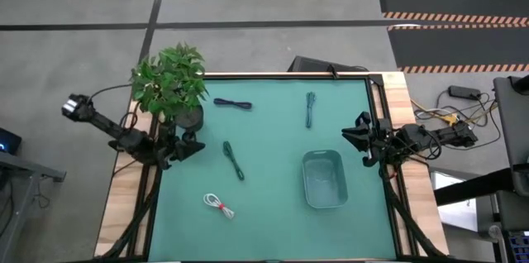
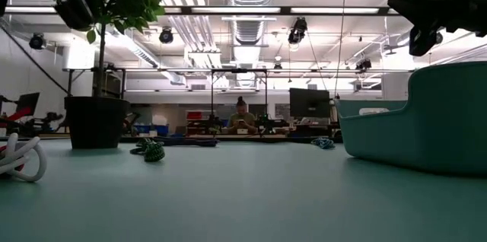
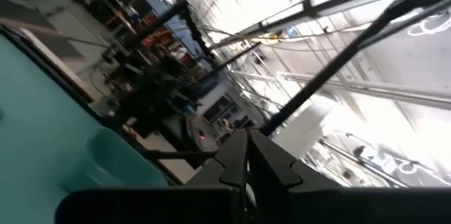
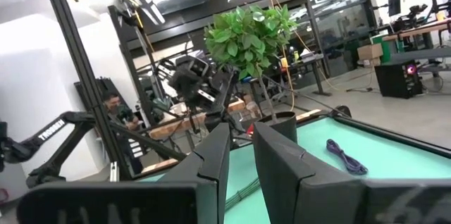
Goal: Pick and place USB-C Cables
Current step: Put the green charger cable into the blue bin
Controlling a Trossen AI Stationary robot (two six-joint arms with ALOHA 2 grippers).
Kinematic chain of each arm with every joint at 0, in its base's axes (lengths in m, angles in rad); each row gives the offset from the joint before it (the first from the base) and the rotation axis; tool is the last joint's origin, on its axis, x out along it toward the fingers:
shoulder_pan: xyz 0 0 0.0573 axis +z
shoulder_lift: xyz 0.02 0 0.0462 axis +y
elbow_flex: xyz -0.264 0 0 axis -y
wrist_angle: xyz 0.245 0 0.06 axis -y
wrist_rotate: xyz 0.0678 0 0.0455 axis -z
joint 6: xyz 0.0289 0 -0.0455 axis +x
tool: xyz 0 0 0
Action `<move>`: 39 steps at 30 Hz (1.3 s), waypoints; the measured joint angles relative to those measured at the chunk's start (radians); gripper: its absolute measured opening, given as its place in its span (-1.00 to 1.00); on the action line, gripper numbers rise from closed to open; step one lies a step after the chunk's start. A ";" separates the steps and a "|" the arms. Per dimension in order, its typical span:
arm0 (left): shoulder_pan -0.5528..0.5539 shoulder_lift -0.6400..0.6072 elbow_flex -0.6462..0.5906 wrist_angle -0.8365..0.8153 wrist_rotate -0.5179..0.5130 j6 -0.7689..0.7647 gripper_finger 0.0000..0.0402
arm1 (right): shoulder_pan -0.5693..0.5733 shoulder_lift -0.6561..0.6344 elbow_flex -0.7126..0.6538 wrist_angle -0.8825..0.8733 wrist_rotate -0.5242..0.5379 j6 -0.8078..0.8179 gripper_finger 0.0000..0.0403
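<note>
Several short cable bundles lie flat on the green mat. A navy one (image 1: 232, 103) (image 4: 345, 157) is near the far edge, and a dark green one (image 1: 310, 108) is to its right. A second dark green one (image 1: 233, 160) (image 2: 150, 149) is mid-table. A white one with a red tie (image 1: 219, 205) (image 2: 19, 158) lies toward the near left. My left gripper (image 1: 188, 144) (image 3: 246, 150) hovers shut over the mat's left edge, touching nothing. My right gripper (image 1: 360, 136) (image 4: 241, 146) hovers over the right edge with a narrow gap between its fingers, empty.
A teal bin (image 1: 323, 179) (image 2: 426, 116) stands on the mat's right half, just in front of my right gripper. A potted plant (image 1: 171, 81) (image 2: 95, 120) stands at the far left corner beside my left arm. Open mat lies between the cables. A person sits far behind the table.
</note>
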 joint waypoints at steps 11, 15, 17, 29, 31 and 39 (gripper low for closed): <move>-0.239 0.277 0.285 -0.015 -0.171 0.266 -1.00 | 0.000 0.000 0.000 0.000 0.000 -0.018 -0.72; -0.255 0.367 0.379 -0.015 -0.178 0.313 -1.00 | 0.000 0.000 0.000 0.000 0.000 -0.018 -0.72; -0.255 0.400 0.421 -0.011 -0.179 0.320 -1.00 | 0.000 0.000 0.000 0.000 0.000 -0.019 -0.72; -0.250 0.569 0.497 -0.067 -0.186 0.554 -1.00 | 0.000 0.000 0.000 0.001 0.001 -0.021 -0.72; -0.243 0.591 0.495 -0.121 -0.218 0.577 -1.00 | 0.000 0.000 0.000 0.001 0.001 -0.021 -0.72; -0.143 0.654 0.494 -0.404 -0.362 0.333 -1.00 | 0.000 0.000 0.000 0.001 0.001 -0.021 -0.72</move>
